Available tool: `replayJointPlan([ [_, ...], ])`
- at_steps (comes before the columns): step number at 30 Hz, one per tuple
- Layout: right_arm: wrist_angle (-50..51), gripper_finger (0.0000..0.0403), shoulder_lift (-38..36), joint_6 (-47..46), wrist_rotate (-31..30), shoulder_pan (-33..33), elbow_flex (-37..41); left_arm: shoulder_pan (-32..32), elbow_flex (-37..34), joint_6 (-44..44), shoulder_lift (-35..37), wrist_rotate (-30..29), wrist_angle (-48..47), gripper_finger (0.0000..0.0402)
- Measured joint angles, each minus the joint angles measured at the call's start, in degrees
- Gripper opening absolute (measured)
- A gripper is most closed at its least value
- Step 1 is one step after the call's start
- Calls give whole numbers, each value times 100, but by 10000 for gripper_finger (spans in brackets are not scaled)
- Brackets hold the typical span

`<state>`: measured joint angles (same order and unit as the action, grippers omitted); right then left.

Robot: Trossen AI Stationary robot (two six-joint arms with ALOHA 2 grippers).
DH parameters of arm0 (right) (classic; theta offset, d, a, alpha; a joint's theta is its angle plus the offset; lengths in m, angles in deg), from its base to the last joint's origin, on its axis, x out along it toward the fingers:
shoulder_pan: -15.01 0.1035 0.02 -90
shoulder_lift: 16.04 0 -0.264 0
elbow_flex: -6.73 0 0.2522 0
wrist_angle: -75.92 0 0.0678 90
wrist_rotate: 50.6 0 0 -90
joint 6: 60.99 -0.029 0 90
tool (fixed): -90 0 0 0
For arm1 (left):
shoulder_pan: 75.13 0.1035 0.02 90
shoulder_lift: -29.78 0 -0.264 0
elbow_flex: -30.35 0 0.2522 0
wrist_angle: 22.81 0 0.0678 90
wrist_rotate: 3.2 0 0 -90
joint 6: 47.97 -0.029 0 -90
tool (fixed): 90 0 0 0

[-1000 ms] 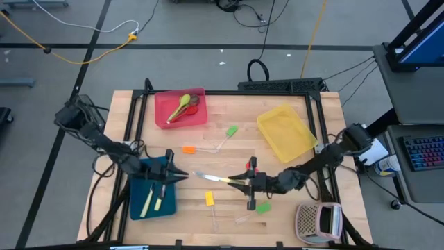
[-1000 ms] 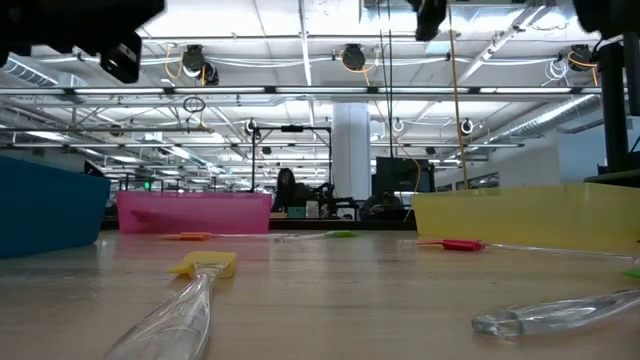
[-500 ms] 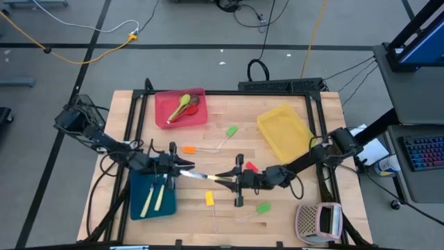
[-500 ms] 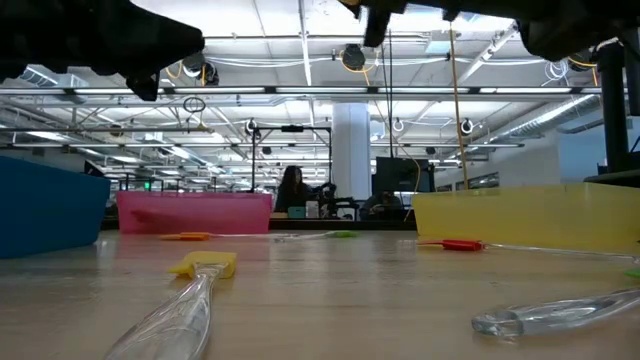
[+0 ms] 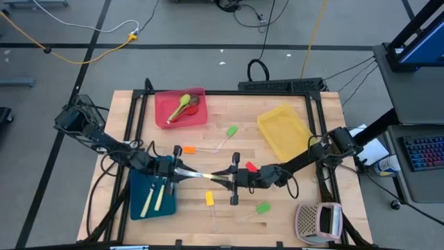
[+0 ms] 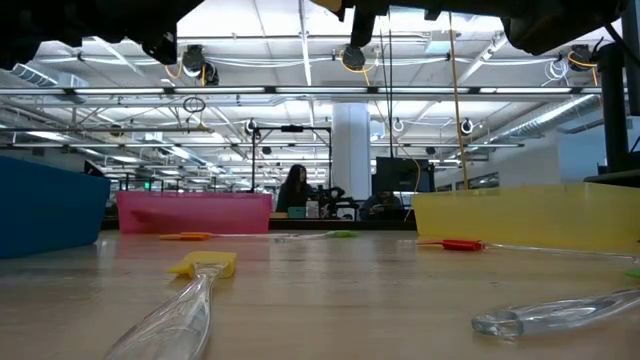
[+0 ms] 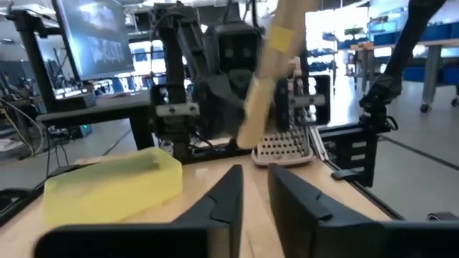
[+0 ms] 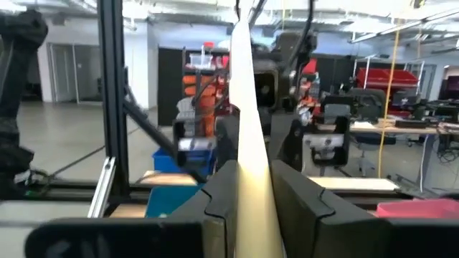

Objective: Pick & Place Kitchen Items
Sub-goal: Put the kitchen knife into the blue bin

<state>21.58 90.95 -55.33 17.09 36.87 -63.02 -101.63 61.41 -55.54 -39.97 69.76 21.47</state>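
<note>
Knife [image 5: 208,178] hangs between both grippers. Right gripper [image 5: 229,178] clamps its cream handle. Left gripper [image 5: 182,171] meets the blade tip; I cannot tell its grip.

A clear-handled spatula with a yellow head [image 6: 190,290] lies on the wooden table [image 6: 330,290] in the foreground, a second clear handle [image 6: 560,312] resting to its right. Farther back, an orange-headed spatula [image 6: 188,236], a green-headed one [image 6: 335,234] and a red-headed one [image 6: 460,244] lie before a blue tray [image 6: 50,215], a pink-red tray [image 6: 193,211] and a yellow tray [image 6: 525,215]. Dark arm parts cross the top edge; a person [image 6: 297,190] sits in the hall beyond
</note>
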Motion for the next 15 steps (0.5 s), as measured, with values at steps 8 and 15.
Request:
replayJointPlan([
  [8, -28, 61, -1, 71, 6, -7, 0, 28, 291, -9, -2, 44, -87, 172],
  [15, -172, 61, -1, 83, 9, -47, 0, 101, 804, -44, -566, 47, -89, 194],
])
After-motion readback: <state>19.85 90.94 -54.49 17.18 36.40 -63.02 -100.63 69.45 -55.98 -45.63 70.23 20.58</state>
